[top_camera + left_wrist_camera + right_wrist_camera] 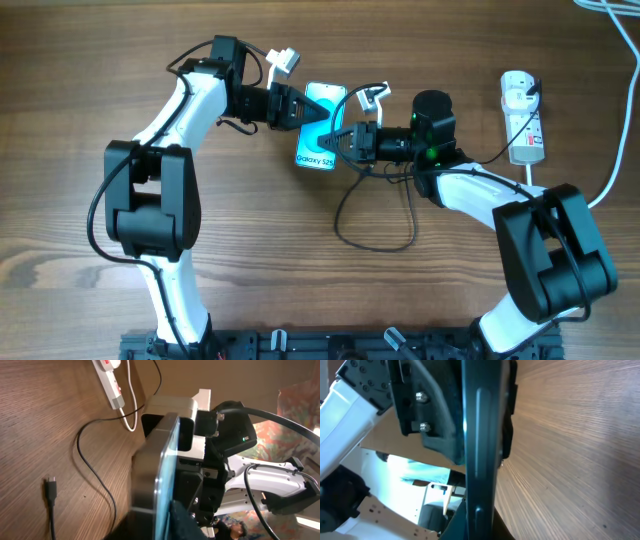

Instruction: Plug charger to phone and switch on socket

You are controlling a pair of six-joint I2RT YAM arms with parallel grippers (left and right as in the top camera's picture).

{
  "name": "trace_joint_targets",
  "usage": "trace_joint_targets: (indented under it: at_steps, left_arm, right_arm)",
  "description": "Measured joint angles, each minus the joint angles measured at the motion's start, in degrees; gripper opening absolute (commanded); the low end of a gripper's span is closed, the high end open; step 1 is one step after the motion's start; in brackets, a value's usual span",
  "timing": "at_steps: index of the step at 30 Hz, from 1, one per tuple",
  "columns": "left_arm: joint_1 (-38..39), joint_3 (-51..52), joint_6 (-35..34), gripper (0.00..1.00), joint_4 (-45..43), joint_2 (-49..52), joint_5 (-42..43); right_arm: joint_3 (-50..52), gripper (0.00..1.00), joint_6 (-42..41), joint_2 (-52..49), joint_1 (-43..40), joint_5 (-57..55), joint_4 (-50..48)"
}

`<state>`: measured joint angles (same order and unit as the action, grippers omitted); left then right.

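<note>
Overhead: the turquoise-screened rectangular phone (326,100) is held up over the middle of the brown wooden table (250,250), with the left gripper (303,110) on one side and the right gripper (342,135) on the other. The thin black looping charger (337,218) lies mid-table by the right arm, and the narrow white socket (524,120) is near the far right corner. Left wrist: the phone stands edge-on, and the charger's small plug (50,489) lies loose on the wood. Right wrist: the left gripper's fingers (440,435) are still closing around the phone, so they have not clamped it yet. The right gripper's jaws are closed on the phone. The step looks like steadying the phone. Next, 1 gripper must fetch the plug, past the crowding arm.
</note>
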<state>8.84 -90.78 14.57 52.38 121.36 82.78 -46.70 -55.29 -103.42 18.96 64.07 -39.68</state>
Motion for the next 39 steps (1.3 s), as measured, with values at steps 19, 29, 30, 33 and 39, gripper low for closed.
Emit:
trace_joint_targets:
  at_steps: [19,29,30,33,39]
  left_arm:
    - [0.00,-0.02,0.96,0.19,7.45,-1.07,-2.40]
    - [0.13,-0.02,1.25,0.04,6.93,-1.07,-0.76]
    - [0.26,-0.02,1.01,0.04,6.54,-1.07,-1.81]
    - [1.49,-0.02,0.72,0.04,5.88,-1.07,-3.50]
    - [2.47,-0.07,0.33,0.04,4.07,-1.79,-14.01]
  right_arm:
    - [0.39,0.04,-3.93,0.24,0.63,1.60,-2.64]
    - [0.37,0.24,-9.35,0.24,0.55,1.49,-3.91]
    - [0.37,0.35,-9.14,0.24,0.61,0.57,-3.41]
    - [0.37,0.89,-9.49,0.24,0.70,-1.92,-3.26]
    - [0.42,1.00,-9.46,-0.26,-0.09,-2.19,-9.57]
